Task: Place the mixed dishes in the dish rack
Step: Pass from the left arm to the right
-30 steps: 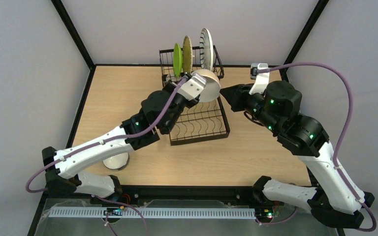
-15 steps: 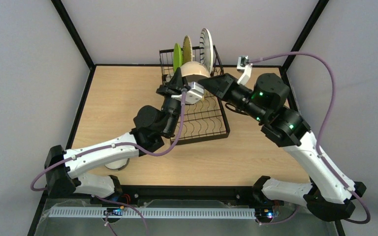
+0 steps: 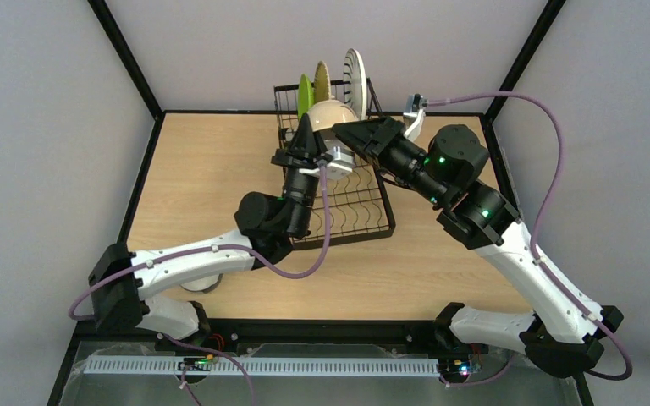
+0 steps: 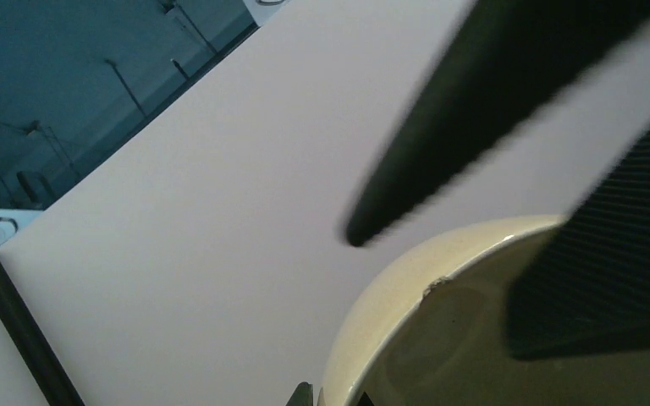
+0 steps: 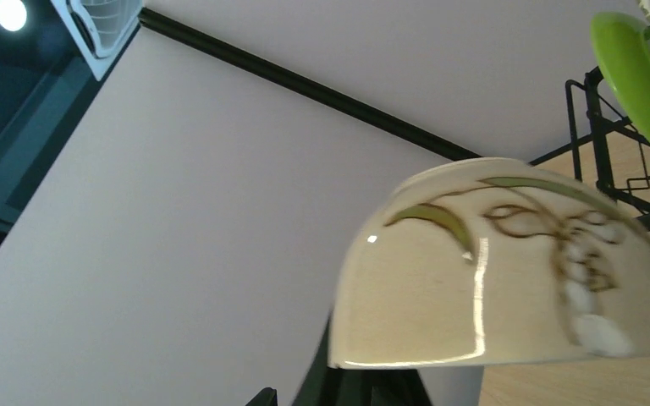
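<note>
Left gripper [image 3: 306,128]: closed on the rim of the cream bowl [image 3: 332,113], fingers pointing up the frame. In my left wrist view the ribbed pad [image 4: 609,254] lies over the bowl's inside at the lower right, and the other finger is a dark blur against the wall, clear of the rim. The bowl is held off the bench [image 3: 203,169], dome up and rim down, in the upper middle of the top view. There it sits in front of the raised basket end of the dish rack [image 3: 347,211]. Right gripper [image 3: 349,132]: comes in from the right of the frame, tips just beside the bowl's lower right side. I cannot tell whether contact is made, but its jaws are partly open. My right wrist view is filled at the lower right by the bowl's glossy outside [image 5: 508,271], which carries a green and brown leaf pattern. Behind the bowl three plates stand on edge in the rack, left to right: green plate [image 3: 305,95], woven bamboo plate [image 3: 322,85], dark-striped white plate [image 3: 355,80]. The rack's slotted lower tray extends toward the bottom of the frame. A second bowl [image 3: 196,283] rests on the bench at the lower left, partly hidden under my left arm.
</note>
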Controlling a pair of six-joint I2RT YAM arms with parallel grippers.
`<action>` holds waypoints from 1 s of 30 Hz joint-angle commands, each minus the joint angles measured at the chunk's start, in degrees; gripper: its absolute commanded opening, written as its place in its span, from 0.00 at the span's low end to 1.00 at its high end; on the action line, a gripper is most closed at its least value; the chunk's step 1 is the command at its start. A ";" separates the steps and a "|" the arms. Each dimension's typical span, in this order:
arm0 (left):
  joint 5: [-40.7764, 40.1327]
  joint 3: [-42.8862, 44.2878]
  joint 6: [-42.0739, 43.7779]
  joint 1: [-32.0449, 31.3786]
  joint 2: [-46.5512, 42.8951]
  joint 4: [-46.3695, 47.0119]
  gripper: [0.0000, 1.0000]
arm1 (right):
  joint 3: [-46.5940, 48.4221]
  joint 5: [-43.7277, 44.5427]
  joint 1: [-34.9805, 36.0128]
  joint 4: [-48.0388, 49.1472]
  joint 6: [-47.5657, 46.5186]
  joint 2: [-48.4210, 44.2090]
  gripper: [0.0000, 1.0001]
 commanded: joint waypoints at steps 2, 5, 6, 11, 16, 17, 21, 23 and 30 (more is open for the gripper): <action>1.80 0.10 3.22 -1.10 1.41 10.05 0.02 | -0.45 0.12 0.27 3.78 3.40 -0.05 0.62; 2.03 0.48 4.72 -1.68 2.18 11.07 0.02 | -0.88 0.33 0.29 4.44 3.87 0.03 0.62; 2.01 0.61 5.12 -1.93 2.43 11.45 0.02 | -0.98 0.62 0.26 4.59 3.95 0.02 0.62; 2.09 0.55 6.81 -2.86 3.13 13.61 0.02 | -2.86 1.06 0.27 5.24 4.20 -0.49 0.59; 2.24 -0.14 6.99 -3.20 2.75 14.13 0.02 | -5.41 1.06 0.26 6.99 5.01 -0.69 0.48; 2.18 -0.28 6.96 -3.17 2.58 14.14 0.02 | -5.85 1.06 0.26 7.31 5.01 -0.75 0.45; 2.11 -0.97 6.60 -3.29 1.44 13.51 0.02 | -7.19 1.06 0.24 8.64 5.01 -0.53 0.19; 2.05 -1.17 6.30 -3.26 0.87 12.95 0.02 | -7.60 1.06 0.28 9.14 5.02 -0.22 0.07; 1.47 -1.87 5.04 -3.18 -1.09 10.95 0.02 | -8.20 0.48 0.29 10.53 3.86 0.37 0.00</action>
